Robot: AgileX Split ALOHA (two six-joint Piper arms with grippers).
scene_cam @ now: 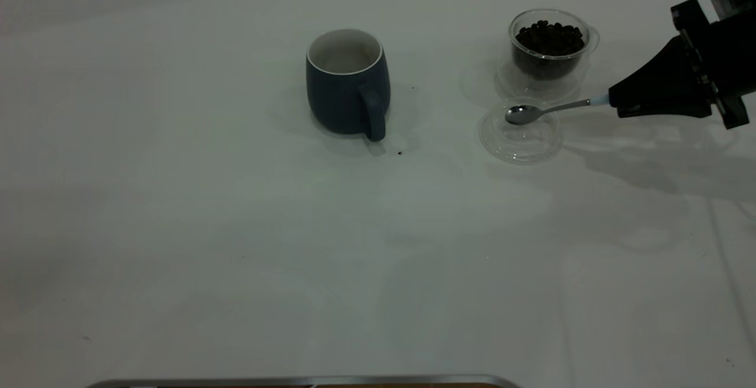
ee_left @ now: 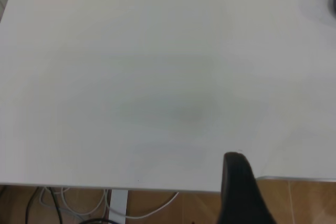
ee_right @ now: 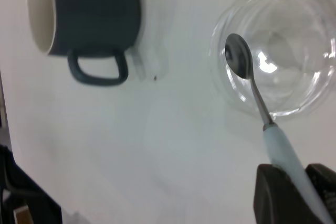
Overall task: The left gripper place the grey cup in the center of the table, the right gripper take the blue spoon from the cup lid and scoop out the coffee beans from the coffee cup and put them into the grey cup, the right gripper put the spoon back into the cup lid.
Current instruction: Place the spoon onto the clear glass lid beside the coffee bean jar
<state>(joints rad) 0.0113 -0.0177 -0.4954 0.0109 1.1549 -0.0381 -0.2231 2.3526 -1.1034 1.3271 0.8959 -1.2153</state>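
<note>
Exterior view: right gripper (scene_cam: 614, 101) at the table's right side, clamped on the pale handle of the blue spoon (scene_cam: 546, 109), spoon bowl hovering over the far edge of the cup lid (scene_cam: 520, 135). Coffee cup (scene_cam: 550, 45) just behind the lid, heaped with coffee beans (scene_cam: 550, 36). Grey cup (scene_cam: 348, 84) upright near table (scene_cam: 236, 228) centre, handle toward the camera, well apart from the glassware. Two stray dark specks beside the mug. Risks, as judged: spoon held far out on its handle, so likely to pivot in the jaws when pushed into the beans; glass cup light, could slide or tip; beans could drop on the open stretch across to the mug. Nothing standing between the cups.

Left wrist view: bare tabletop, one dark fingertip of the left gripper (ee_left: 239, 190) near the table edge, parked; open or closed, cannot tell.

Right wrist view: spoon handle pinched between the jaws, bowl apparently empty above the lid, mug lying beyond.
</note>
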